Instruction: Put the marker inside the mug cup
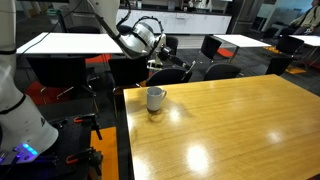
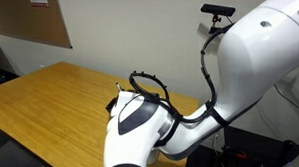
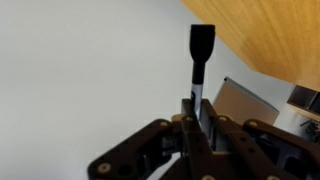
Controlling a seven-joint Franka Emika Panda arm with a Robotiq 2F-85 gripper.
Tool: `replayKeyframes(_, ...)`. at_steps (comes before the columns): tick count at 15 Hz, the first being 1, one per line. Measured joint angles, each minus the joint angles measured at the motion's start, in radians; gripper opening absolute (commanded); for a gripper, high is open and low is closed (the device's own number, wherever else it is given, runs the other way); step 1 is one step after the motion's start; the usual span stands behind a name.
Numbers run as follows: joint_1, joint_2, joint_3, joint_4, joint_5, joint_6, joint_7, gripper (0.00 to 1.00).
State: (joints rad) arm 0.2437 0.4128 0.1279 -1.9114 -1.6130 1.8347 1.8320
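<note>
Wooden counter (image 1: 230,120) carries the white mug cup (image 1: 156,98), which stands upright near one corner. In the wrist view we see the claw (image 3: 198,104) pinching the marker (image 3: 202,45), whose dark capped end sticks out past the fingertips. The marker is held in the air, apart from the mug. In an exterior view the arm (image 1: 140,38) hangs above the mug.

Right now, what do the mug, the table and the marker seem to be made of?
Mug: probably glazed ceramic, white and smooth.
Table: wood or wood veneer, varnished; grain and light reflections show.
Marker: likely plastic, white with a black cap.
</note>
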Motion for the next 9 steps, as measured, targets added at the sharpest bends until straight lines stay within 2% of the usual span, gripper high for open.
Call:
replayKeyframes(4,0.002,0.005,0.013,-0.016,-0.045,-0.002,0.001,0.12)
replayKeyframes(5,0.001,0.005,0.013,-0.016,-0.047,-0.002,0.001,0.03)
replayKeyframes(9,0.002,0.009,0.019,-0.016,-0.048,-0.019,0.014,0.03)
